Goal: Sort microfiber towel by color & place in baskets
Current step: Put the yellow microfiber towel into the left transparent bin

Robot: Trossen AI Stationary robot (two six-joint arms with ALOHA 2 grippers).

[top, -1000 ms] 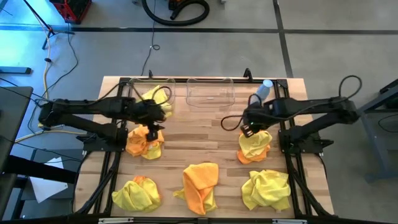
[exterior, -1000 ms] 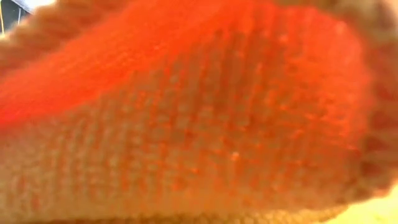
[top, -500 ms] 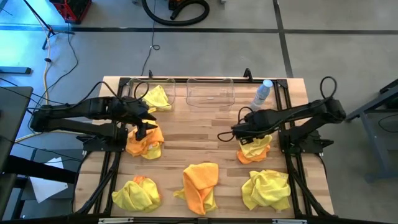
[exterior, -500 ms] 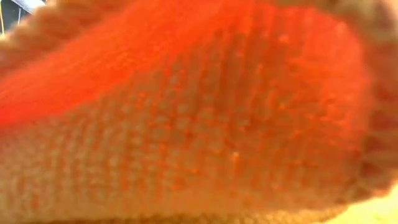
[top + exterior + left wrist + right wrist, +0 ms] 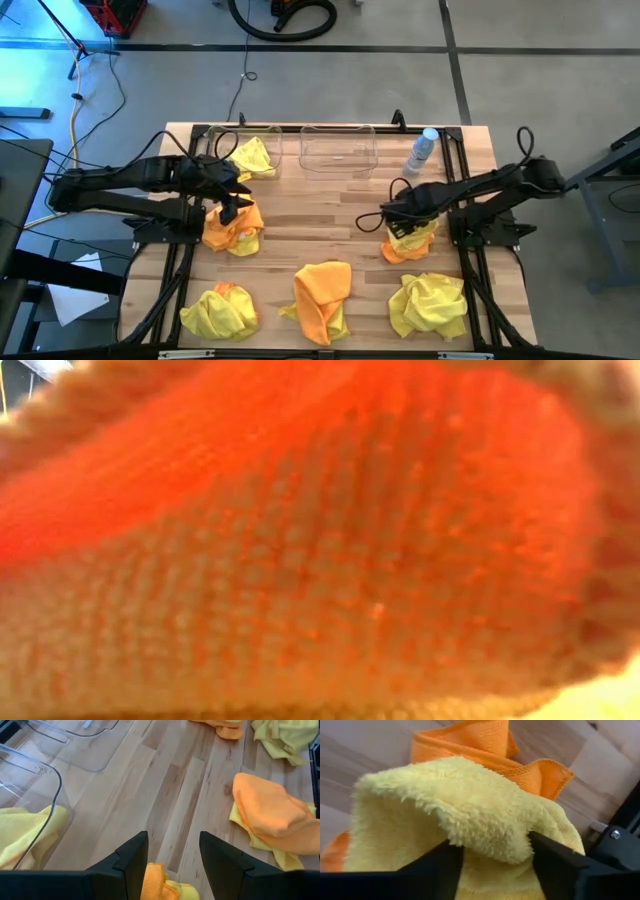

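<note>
High view: the right gripper [image 5: 397, 222], fingers apart, straddles a yellow fold of the right-hand towel pile [image 5: 410, 240] for pickup. The left gripper [image 5: 232, 206], also apart and empty, hovers near the left basket [image 5: 212, 140], which holds a yellow towel [image 5: 252, 157].

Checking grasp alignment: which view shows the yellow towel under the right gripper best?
Right wrist view: the yellow towel fills the frame, a fold bunched between the right gripper's open fingers, an orange towel beneath. The high view shows the pile small, partly under the arm. The low view is blocked by orange fabric; the left wrist view misses it.
</note>
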